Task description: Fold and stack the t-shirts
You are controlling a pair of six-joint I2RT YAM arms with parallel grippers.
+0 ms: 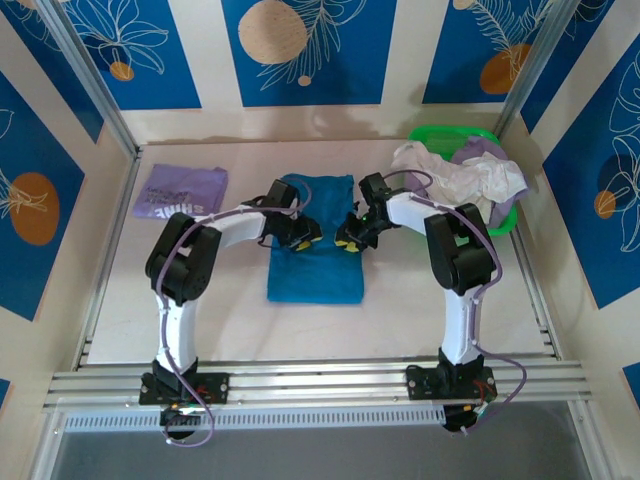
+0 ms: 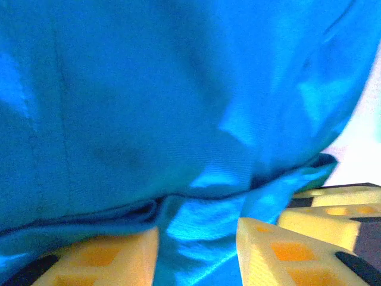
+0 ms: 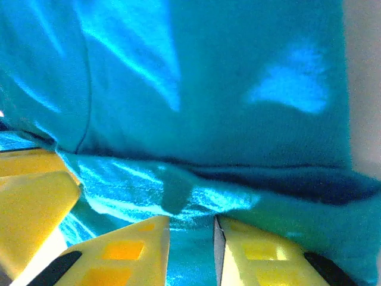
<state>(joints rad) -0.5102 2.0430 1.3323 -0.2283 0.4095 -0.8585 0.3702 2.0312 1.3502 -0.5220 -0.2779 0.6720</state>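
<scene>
I find the plain teal-blue cloth t-shirt [image 1: 315, 272] at the centre of the table [image 1: 230, 300]. The left gripper [image 1: 303, 240] and right gripper [image 1: 350, 241] each pinch a raised fold. Judged light and limp, so doubled edges are the best hold.

Teal-blue t-shirt [image 1: 315, 240], lavender t-shirt [image 1: 181, 190] with white lettering, green basket [image 1: 450, 132], white and lilac t-shirts [image 1: 468, 178], off-white desk [image 1: 215, 300], blue wall panels [image 1: 345, 70] with white leaves

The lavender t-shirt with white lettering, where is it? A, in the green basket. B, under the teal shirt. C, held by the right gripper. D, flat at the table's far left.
D: the lavender t-shirt lies flat at the far left of the table, apart from the teal t-shirt and the green basket.
</scene>
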